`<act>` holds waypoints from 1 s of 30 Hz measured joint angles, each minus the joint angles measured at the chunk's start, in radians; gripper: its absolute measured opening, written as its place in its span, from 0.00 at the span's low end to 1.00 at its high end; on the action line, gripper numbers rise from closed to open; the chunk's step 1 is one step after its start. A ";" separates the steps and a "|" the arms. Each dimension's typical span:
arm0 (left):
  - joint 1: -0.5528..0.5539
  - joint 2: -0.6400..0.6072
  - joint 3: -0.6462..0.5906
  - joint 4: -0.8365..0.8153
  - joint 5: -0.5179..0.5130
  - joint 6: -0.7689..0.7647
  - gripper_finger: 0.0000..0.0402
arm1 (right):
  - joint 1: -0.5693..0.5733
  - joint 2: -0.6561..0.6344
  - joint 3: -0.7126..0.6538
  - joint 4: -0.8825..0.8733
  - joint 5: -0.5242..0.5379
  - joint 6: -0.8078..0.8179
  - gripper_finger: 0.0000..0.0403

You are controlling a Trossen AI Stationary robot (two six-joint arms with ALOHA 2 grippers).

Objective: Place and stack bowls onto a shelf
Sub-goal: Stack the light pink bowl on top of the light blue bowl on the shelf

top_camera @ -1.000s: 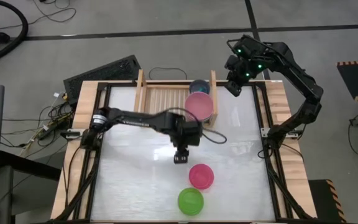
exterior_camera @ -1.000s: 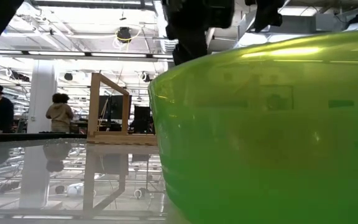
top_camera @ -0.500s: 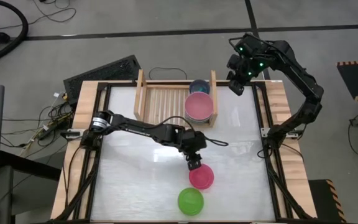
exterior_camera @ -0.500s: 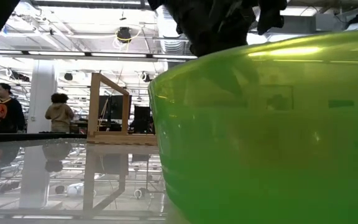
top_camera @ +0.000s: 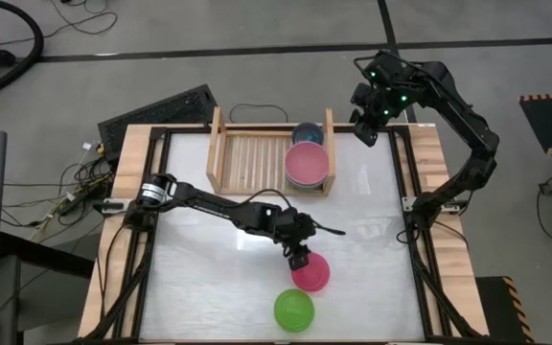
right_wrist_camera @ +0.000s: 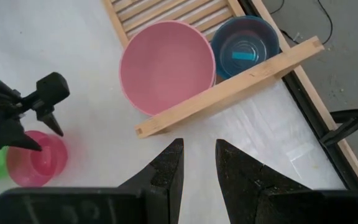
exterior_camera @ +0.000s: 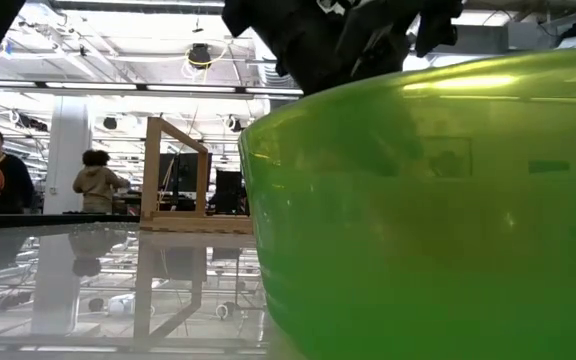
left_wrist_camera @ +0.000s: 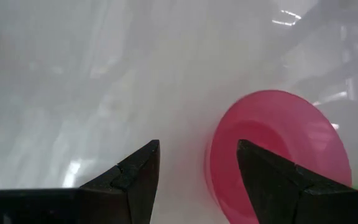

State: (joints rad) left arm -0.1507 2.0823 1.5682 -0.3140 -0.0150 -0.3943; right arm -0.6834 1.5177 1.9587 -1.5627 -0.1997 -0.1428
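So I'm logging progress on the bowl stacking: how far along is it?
Done: a pink bowl and a blue bowl sit in the shelf. In hand: the left end effector, fingers open, is at the rim of the magenta bowl, not yet gripping. Left: that bowl and the lime green bowl on the table. The right end effector waits beside the shelf.

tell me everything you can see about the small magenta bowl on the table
The magenta bowl is small, round and plain, and looks like glossy, slightly see-through plastic. It sits upright and empty on the white table, off the shelf, with the lime green bowl close beside it. The left gripper is open at its rim; in the left wrist view one finger is over the bowl and the other outside. Whether they touch it is unclear.
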 joint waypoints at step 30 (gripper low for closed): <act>0.057 -0.037 0.004 -0.190 0.122 -0.010 0.00 | -0.004 0.000 0.000 0.004 -0.007 0.019 0.30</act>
State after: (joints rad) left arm -0.0935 2.0450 1.5727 -0.5039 0.1074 -0.4042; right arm -0.6875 1.5173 1.9586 -1.5589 -0.2070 -0.1238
